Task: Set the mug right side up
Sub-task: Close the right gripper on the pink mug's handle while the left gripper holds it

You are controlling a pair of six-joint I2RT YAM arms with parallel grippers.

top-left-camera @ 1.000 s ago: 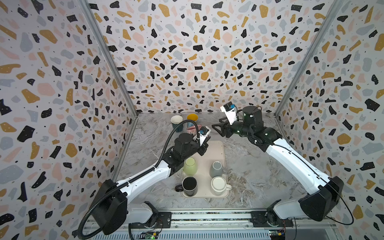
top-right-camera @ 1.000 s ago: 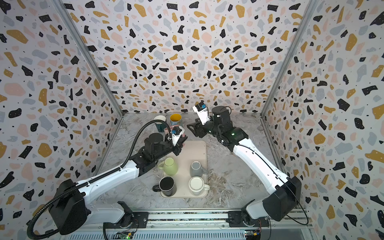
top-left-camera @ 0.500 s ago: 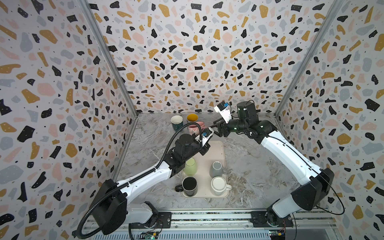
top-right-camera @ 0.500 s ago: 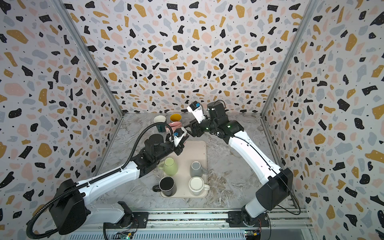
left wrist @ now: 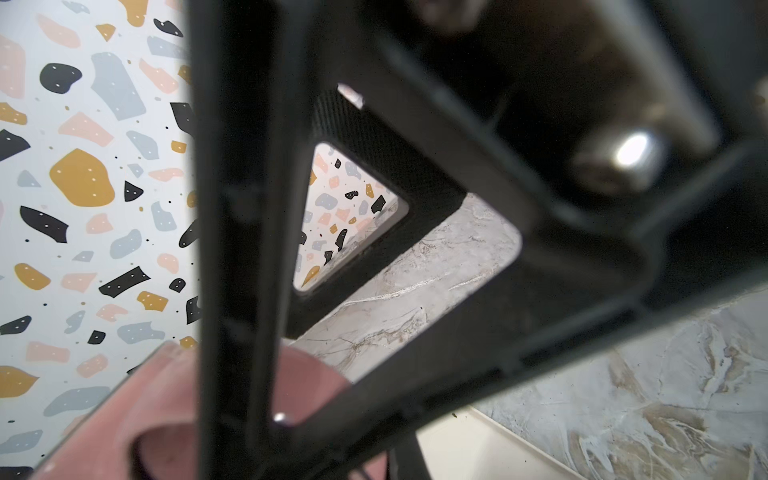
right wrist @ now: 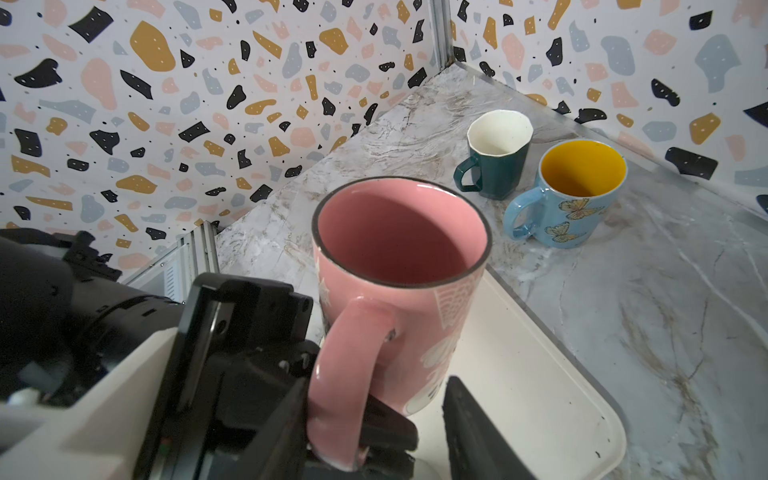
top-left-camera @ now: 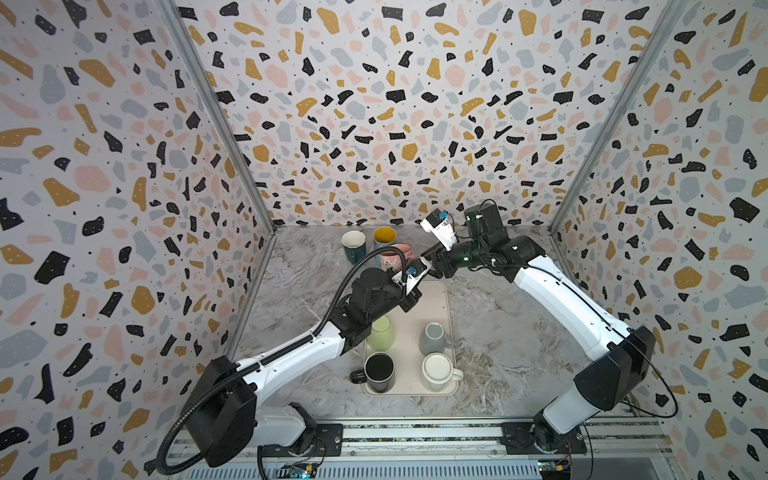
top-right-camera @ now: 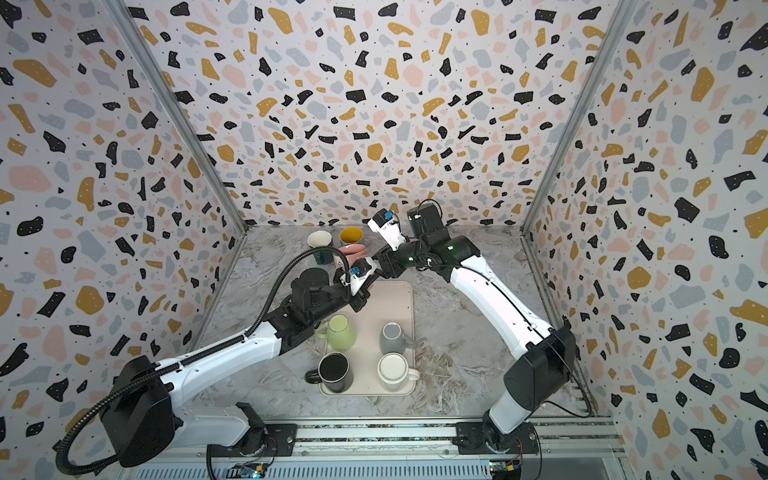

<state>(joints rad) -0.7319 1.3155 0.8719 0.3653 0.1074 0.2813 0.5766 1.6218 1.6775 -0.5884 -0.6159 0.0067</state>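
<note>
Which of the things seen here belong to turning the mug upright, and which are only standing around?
In the job: pink mug, mouth up, handle clamped in the left gripper; right gripper, open beside it.

Standing by: pale green mug, grey mug, black mug, white mug on the tray; dark green mug, blue butterfly mug at the back.

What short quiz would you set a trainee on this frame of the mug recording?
1. Multiple choice: which part of the tall pink ceramic mug does the left gripper clamp? A rim, B handle, C base.
2. True or false: the pink mug is upside down.
3. Short answer: what colour is the inside of the blue butterfly-printed mug?
Key: 1 B; 2 false; 3 yellow.
</note>
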